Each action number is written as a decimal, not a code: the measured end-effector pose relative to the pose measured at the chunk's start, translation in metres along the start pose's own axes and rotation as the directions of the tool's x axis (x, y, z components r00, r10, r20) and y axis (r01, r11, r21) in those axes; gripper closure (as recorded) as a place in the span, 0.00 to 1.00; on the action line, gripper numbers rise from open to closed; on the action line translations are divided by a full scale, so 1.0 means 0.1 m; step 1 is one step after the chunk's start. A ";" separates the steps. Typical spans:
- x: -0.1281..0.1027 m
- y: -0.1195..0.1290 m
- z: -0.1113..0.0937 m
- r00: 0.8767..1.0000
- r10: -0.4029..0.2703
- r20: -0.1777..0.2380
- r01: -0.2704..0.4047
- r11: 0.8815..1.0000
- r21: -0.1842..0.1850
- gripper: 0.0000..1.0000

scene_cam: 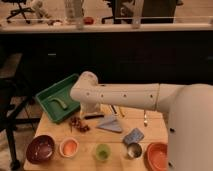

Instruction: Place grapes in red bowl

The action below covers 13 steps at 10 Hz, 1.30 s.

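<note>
The fingers hang under the arm over the middle of the bench, spread wide and holding nothing. One bunch of grapes lies just to their left. One red bowl sits at the front right corner. One maroon bowl and one pale bowl sit front left.

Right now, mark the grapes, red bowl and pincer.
grapes [79, 124], camera view, middle of the bunch on the table.
red bowl [156, 155], camera view, bare inside of the bowl.
pincer [92, 112], camera view, its lower end, pointing down just up-right of the grapes.
</note>
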 end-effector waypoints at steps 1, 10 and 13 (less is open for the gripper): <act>-0.03 -0.15 0.07 1.000 -0.015 0.010 0.015 1.000 0.018 0.20; -0.24 -1.14 0.42 0.978 -0.198 0.058 0.192 0.976 0.104 0.20; -0.20 -1.26 0.49 0.949 -0.310 0.055 0.300 0.943 0.146 0.20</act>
